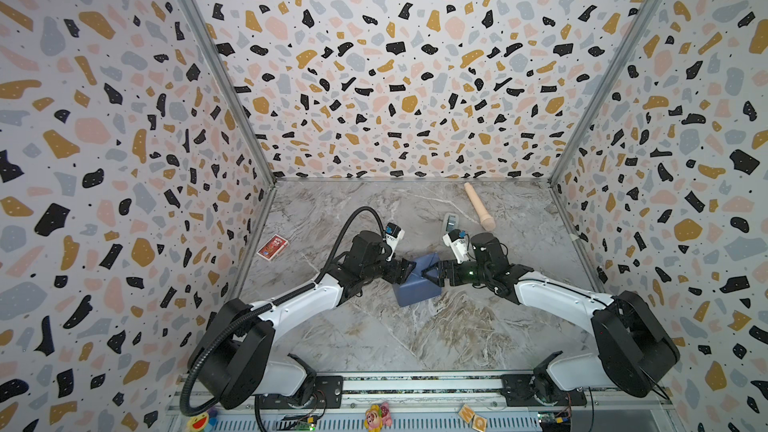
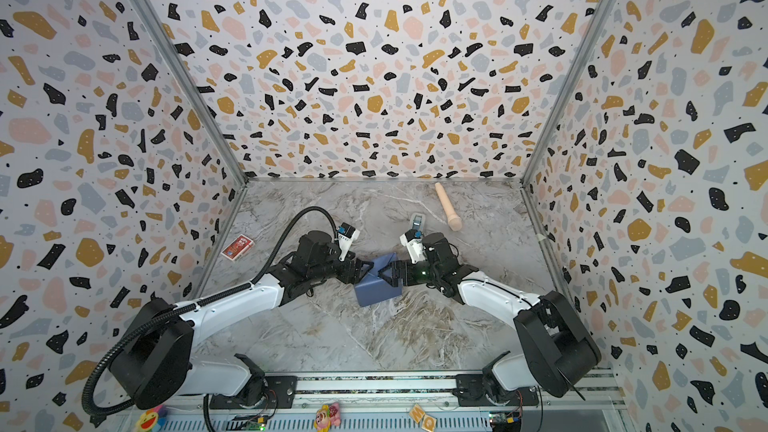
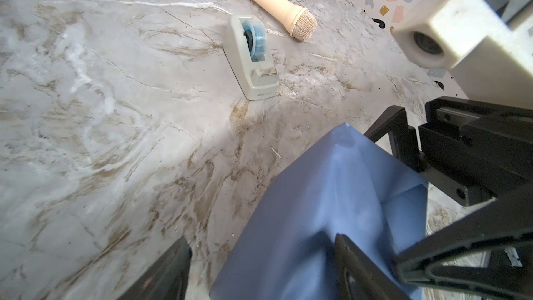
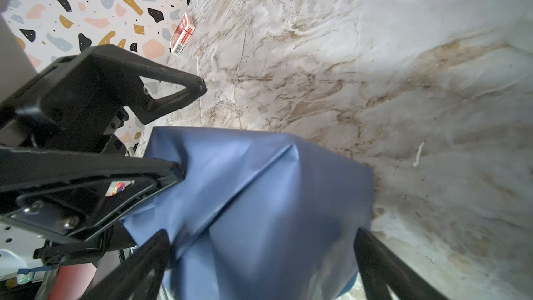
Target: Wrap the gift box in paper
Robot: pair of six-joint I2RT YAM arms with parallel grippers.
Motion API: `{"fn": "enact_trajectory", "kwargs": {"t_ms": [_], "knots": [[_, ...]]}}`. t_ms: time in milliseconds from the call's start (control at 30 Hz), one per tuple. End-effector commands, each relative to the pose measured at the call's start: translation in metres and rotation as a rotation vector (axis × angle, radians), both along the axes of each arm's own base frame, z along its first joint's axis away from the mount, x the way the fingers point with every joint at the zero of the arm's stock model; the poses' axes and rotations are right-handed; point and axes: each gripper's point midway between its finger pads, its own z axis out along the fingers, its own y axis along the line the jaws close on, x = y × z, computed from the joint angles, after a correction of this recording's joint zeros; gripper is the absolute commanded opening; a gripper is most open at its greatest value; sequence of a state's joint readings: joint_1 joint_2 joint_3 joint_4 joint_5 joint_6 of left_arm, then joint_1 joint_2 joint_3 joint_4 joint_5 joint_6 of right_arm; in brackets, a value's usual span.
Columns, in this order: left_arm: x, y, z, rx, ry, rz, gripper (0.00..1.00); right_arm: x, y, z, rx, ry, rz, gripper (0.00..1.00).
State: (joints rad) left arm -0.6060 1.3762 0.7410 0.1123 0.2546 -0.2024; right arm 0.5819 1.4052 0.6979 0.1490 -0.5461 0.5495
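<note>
Terrazzo walls (image 1: 374,56) enclose a grey, brown-veined marble table (image 1: 374,338). A card pack (image 1: 272,248) lies near the left wall, and a tape dispenser (image 3: 251,62) sits beside a microphone (image 3: 271,1) toward the back. Near the table's middle, the blue paper (image 1: 417,284) is folded and creased, with a diagonal ridge across its top. It covers the box almost entirely, so little box surface shows. The left gripper (image 1: 407,271) meets it from the left with fingers spread, one touching the paper. The right gripper (image 1: 428,275) faces it, fingers spread wide to either side of the paper.
</note>
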Motion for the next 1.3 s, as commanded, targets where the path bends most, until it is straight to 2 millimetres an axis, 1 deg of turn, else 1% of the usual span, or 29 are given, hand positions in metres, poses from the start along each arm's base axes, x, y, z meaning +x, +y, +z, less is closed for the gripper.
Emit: {"fn": "enact_trajectory", "kwargs": {"t_ms": [0,133,300,433,533,600,733,867,967,1033,1100,1167,1267], "knots": [[-0.009,0.005,-0.023,0.051,0.054,-0.009,0.78,-0.011,0.003,0.002,0.007,0.027,0.04,0.99],[-0.009,0.005,-0.023,0.05,0.054,-0.011,0.78,-0.014,0.004,-0.003,-0.001,0.041,0.05,0.99],[-0.009,0.005,-0.024,0.049,0.056,-0.012,0.78,-0.019,-0.002,-0.017,-0.041,0.063,0.047,0.99],[-0.007,0.004,-0.016,0.022,0.05,0.004,0.78,-0.021,-0.007,-0.027,-0.073,0.074,0.038,0.99],[-0.005,0.002,-0.008,-0.019,0.045,0.022,0.79,-0.022,-0.008,-0.031,-0.08,0.079,0.036,0.99],[-0.005,-0.001,-0.006,-0.033,0.048,0.015,0.78,-0.022,-0.008,-0.033,-0.079,0.081,0.034,0.99],[-0.009,0.003,-0.02,0.013,0.084,0.002,0.79,-0.021,-0.008,-0.032,-0.077,0.079,0.032,0.99],[-0.015,0.01,-0.033,0.07,0.132,0.003,0.78,-0.015,-0.004,-0.018,-0.04,0.062,0.034,0.99],[-0.02,0.014,-0.036,0.084,0.16,0.008,0.77,-0.006,0.001,0.003,0.023,0.037,0.03,0.99],[-0.022,0.016,-0.038,0.096,0.171,0.009,0.77,0.001,0.0,0.021,0.065,0.008,0.015,0.99],[-0.025,0.019,-0.042,0.118,0.18,0.007,0.76,0.007,-0.004,0.039,0.108,-0.019,0.002,0.99],[-0.027,0.022,-0.046,0.137,0.187,0.009,0.76,0.015,-0.011,0.052,0.136,-0.041,-0.014,0.99],[-0.029,0.023,-0.049,0.148,0.194,0.004,0.75,0.026,-0.026,0.064,0.149,-0.063,-0.045,0.99]]}}
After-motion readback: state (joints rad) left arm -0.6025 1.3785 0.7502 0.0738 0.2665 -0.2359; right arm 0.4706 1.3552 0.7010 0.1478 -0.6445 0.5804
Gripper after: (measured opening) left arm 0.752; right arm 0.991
